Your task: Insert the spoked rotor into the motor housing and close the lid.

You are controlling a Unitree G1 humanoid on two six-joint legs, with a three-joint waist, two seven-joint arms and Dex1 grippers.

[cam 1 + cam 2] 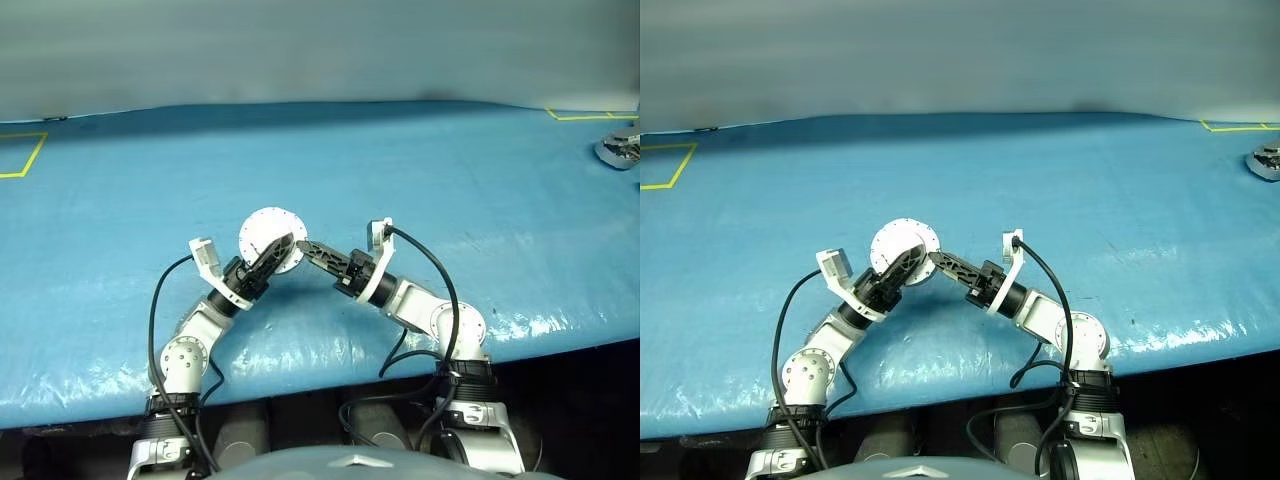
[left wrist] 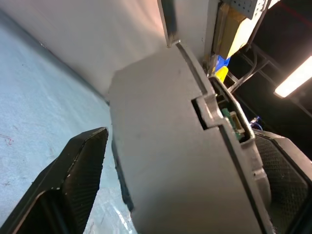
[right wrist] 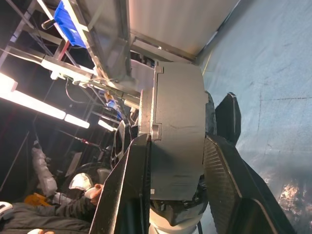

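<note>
The motor housing [image 3: 178, 112], a short grey metal cylinder, is held up off the blue table between both arms. Its lid [image 1: 268, 235] shows as a pale round disc facing the camera, lying against the housing. My right gripper [image 3: 178, 144] is shut on the housing, one finger pressed on each flat side. My left gripper [image 1: 279, 251] comes in from the other side and stands open, its fingers [image 2: 80, 165] straddling the housing [image 2: 180, 161] with a gap showing. A small shiny silver part [image 1: 619, 149] lies at the table's far right; I cannot tell whether it is the spoked rotor.
A blue sheet [image 1: 450, 190] covers the table, wrinkled along the near edge [image 1: 330, 350] under the arms. Yellow tape marks sit at the far left [image 1: 22, 155] and far right [image 1: 590, 115] corners. A grey wall stands behind.
</note>
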